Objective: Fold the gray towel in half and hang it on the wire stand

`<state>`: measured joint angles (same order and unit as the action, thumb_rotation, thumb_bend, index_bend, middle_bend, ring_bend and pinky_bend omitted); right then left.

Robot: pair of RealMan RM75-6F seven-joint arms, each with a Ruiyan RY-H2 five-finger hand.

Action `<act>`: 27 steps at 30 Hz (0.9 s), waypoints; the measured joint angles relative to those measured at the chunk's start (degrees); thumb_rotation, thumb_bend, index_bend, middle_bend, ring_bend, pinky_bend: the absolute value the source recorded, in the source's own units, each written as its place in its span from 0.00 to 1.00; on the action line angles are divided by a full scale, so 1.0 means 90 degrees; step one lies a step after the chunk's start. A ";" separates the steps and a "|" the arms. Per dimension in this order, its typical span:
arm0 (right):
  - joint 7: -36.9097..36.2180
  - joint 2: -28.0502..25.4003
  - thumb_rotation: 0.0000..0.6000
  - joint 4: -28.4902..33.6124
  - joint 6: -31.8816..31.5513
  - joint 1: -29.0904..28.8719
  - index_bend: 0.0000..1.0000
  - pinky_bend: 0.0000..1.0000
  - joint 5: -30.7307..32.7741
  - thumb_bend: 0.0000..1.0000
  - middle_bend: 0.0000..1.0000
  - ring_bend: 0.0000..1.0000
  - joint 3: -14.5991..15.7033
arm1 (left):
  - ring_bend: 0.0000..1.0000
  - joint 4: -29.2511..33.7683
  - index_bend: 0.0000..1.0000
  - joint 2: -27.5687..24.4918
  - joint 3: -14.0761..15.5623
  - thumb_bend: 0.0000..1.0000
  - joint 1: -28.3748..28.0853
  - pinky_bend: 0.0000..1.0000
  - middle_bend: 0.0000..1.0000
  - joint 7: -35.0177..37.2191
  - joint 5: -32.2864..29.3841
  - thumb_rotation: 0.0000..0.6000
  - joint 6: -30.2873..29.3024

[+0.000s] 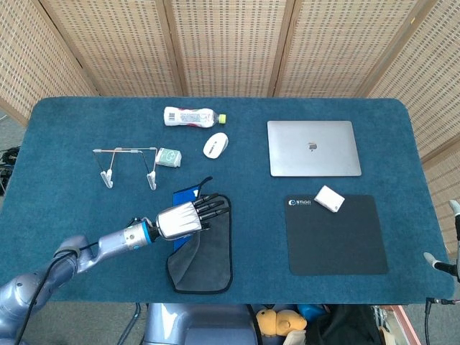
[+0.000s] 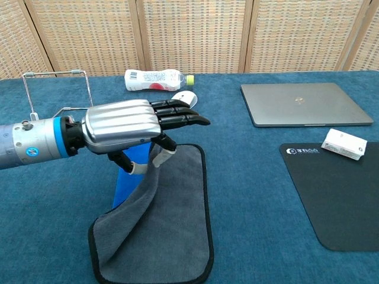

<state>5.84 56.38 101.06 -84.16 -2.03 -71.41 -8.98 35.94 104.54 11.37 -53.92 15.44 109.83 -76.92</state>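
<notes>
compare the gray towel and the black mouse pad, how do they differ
The gray towel is soft cloth, partly lifted and folding over, showing a blue underside; the black mouse pad lies fully flat. The left hand holds the towel's edge; nothing grips the mouse pad, though a small white box rests on it. The towel sits left of centre, the mouse pad to the right. Both are dark, rounded rectangles on the blue table.
</notes>
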 measured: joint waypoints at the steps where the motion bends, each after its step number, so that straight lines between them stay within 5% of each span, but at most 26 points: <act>1: 0.0005 0.0003 1.00 -0.0003 0.0001 -0.0001 0.00 0.00 0.0003 0.00 0.00 0.00 0.0001 | 0.00 -0.0019 0.65 0.0059 -0.0016 0.35 -0.0041 0.00 0.00 -0.0014 -0.0005 1.00 0.0051; 22: 0.0001 -0.0007 1.00 0.0020 -0.0023 0.0006 0.00 0.00 -0.0001 0.00 0.00 0.00 0.0011 | 0.00 -0.0403 0.54 0.0555 -0.0013 0.33 -0.0311 0.00 0.00 -0.0028 -0.0005 1.00 0.0324; 27: -0.0010 -0.0008 1.00 0.0013 -0.0025 0.0009 0.00 0.00 0.0007 0.00 0.00 0.00 0.0009 | 0.00 -0.0451 0.24 0.0671 -0.0052 0.32 -0.0355 0.00 0.00 -0.0116 -0.0047 1.00 0.0388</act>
<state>5.75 56.31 101.18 -84.39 -1.96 -71.35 -8.90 31.88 110.58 10.91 -57.12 14.39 109.41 -73.43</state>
